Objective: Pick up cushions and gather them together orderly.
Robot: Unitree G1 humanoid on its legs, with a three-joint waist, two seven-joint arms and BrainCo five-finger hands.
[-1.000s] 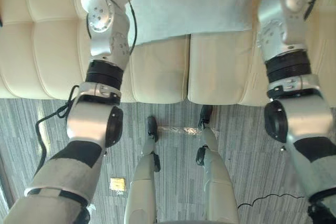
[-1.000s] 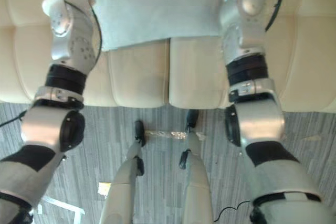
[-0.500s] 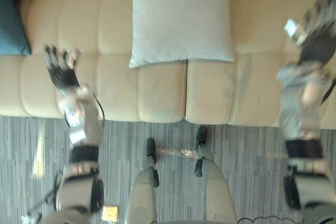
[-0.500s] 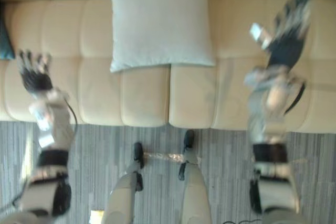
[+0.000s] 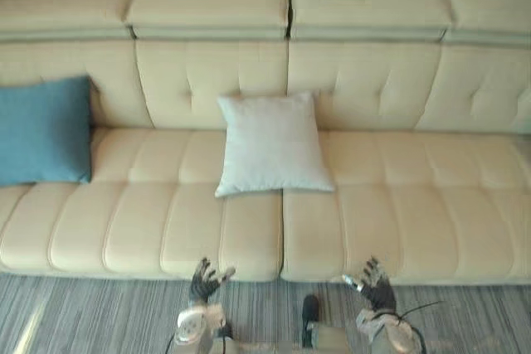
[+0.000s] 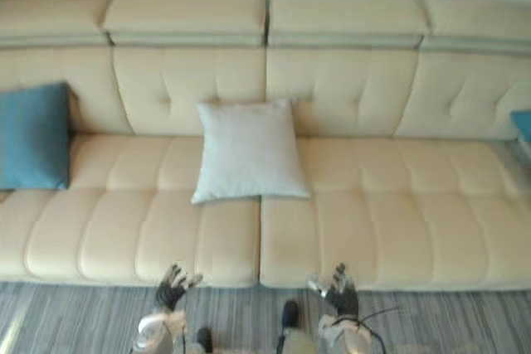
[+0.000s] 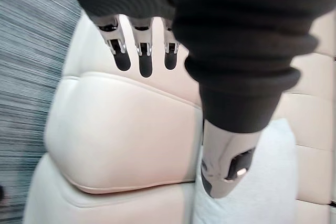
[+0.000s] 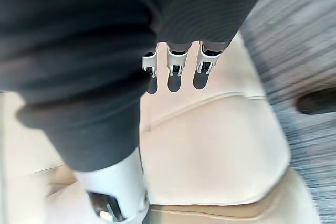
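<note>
Hands low over the floor (image 5: 83, 312), just short of the sofa (image 5: 398, 196) front: the left robot hand (image 5: 203, 281) and the right robot hand (image 5: 377, 288) both hang with fingers spread and relaxed, holding nothing. The wrist views show the straight fingers of each reaching toward the seat edge.

Straight ahead, between the two and up the seat, lies the white cushion (image 5: 272, 145), its far edge against the backrest. It is roughly square, so no long axis matters; its near edge runs across the seat. It sits a little nearer the left robot hand, though either could reach it.

Farther off, well to the left of the left robot hand, the blue cushion (image 5: 43, 130) leans upright on the backrest.

Count: two cushions for certain, one white and one blue, well apart. A blue edge (image 6: 523, 124) far right of the right robot hand may be a third; I cannot tell.
</note>
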